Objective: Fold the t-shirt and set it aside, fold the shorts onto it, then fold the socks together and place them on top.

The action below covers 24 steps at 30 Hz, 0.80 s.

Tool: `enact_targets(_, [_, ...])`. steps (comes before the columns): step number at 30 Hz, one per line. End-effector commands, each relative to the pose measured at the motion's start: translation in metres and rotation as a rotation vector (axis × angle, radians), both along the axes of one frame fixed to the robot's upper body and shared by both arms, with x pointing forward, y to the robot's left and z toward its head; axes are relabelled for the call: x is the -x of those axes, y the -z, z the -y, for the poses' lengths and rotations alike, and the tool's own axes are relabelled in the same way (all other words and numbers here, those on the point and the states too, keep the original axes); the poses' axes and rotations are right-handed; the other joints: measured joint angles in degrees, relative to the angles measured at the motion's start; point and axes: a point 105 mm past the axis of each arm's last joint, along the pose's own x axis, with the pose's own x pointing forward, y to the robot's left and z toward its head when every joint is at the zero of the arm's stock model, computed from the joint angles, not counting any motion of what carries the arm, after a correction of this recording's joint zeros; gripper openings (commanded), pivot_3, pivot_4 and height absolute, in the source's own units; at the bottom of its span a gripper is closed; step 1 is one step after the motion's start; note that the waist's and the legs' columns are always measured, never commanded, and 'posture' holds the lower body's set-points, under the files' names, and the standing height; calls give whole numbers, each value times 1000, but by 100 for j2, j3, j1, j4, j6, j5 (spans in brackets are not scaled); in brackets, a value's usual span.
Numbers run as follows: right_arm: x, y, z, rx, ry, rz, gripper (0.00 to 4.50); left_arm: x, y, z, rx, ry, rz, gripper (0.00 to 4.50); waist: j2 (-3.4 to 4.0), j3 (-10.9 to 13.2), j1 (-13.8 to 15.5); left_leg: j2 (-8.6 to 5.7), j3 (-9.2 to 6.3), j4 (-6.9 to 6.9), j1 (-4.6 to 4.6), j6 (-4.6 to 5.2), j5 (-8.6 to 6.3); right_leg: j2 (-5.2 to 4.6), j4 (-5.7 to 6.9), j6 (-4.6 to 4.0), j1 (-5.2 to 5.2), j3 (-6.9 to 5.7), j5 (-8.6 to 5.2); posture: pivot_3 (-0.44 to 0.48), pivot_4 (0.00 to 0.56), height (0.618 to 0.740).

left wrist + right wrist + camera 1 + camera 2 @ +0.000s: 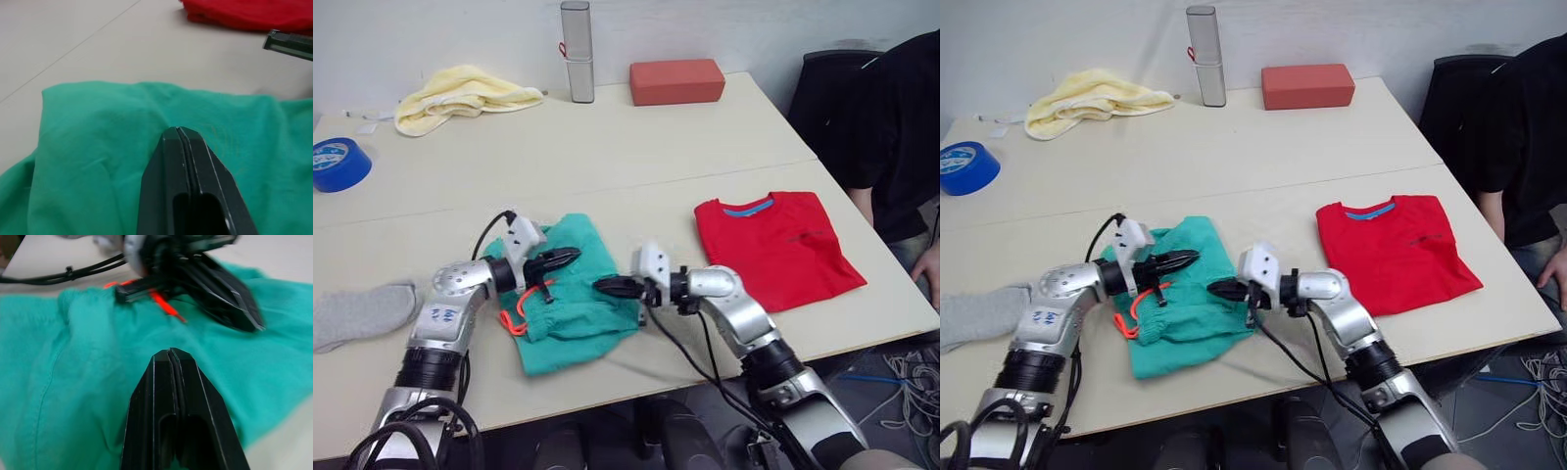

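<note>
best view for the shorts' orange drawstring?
The left eye view: the drawstring loops clear of the shorts by the left gripper. The right eye view matches. The right wrist view shows a short stretch; the left wrist view shows teal cloth.

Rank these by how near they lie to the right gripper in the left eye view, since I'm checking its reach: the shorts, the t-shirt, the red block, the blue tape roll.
From the right gripper:
1. The shorts, directly under its tip.
2. The t-shirt, folded on the robot's right.
3. The red block, at the far edge.
4. The blue tape roll, far on the robot's left.
</note>
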Motion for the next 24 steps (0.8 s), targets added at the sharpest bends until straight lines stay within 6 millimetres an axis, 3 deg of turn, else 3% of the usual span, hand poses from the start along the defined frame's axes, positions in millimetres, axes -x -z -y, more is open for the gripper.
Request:
enact_targets(1, [18, 4, -7, 37, -127, 64, 22, -5, 1, -5, -27, -34, 30, 0, 0, 0, 5, 0, 0, 0, -1, 1, -1, -2, 0, 2, 0, 0, -2, 0, 150, 740])
enact_targets(4, [27, 6, 5, 58, -178, 49, 22, -7, -18, -12, 79, -91, 107, 0, 0, 0, 22, -2, 1, 4, 0, 8, -6, -6, -1, 5, 2, 0, -3, 0, 150, 740])
enact_targets(6, [26, -6, 18, -1, -156, 32, 22, 0, -48, -21, 219, -95, 218, 0, -1, -1, 24, -2, 1, 9, 0, 11, -7, -8, 1, 6, 5, -1, -2, 0, 150, 740])
enact_targets(8, [23, -22, 30, -84, -119, -10, 22, 14, -64, -32, 291, -69, 274, 0, -3, 0, 2, -1, 0, 10, 1, 9, -7, -7, 5, 6, 5, 0, -2, 0, 150, 740])
enact_targets(10, [18, -38, 41, -177, -62, -126, 22, 32, -67, -42, 289, -35, 272, 0, -3, 0, -15, 2, -1, 7, 8, 4, -8, -4, 13, 4, 5, 1, -2, 0, 150, 740])
enact_targets(13, [14, -50, 52, -204, -21, -263, 545, 59, -66, -52, 301, 26, 211, 0, -1, 0, -16, 5, -3, -1, 17, -4, -4, -3, 21, -4, 5, 2, -6, 0, 150, 740])
enact_targets(16, [9, -51, 56, -153, 29, -413, 1483, 77, -57, -56, 228, 50, 160, 523, -1, 1, -6, 3, -14, 0, 14, 13, -13, -4, 18, -11, 6, -3, -5, 0, 150, 740])
enact_targets(18, [4, -51, 56, -98, 67, -516, 2207, 90, -51, -58, 179, 82, 154, 1134, 1, 2, -5, 1, -14, 1, 13, 20, -14, -8, 13, -13, 6, -2, -4, 0, 150, 740])
enact_targets(20, [-19, -34, 57, 158, 250, -583, 2856, 108, -45, -65, 148, 119, 154, 1692, 7, 5, -49, 2, -11, 2, 10, 25, -14, -9, 9, -17, 5, -2, -3, 0, 150, 740])
enact_targets(24, [-38, -41, 43, 133, 289, -800, 4227, 118, -33, -83, 141, 50, 116, 2951, 4, 3, -106, 3, -6, -5, 3, 30, -8, -9, 9, -31, -13, 1, -1, 0, 150, 740])
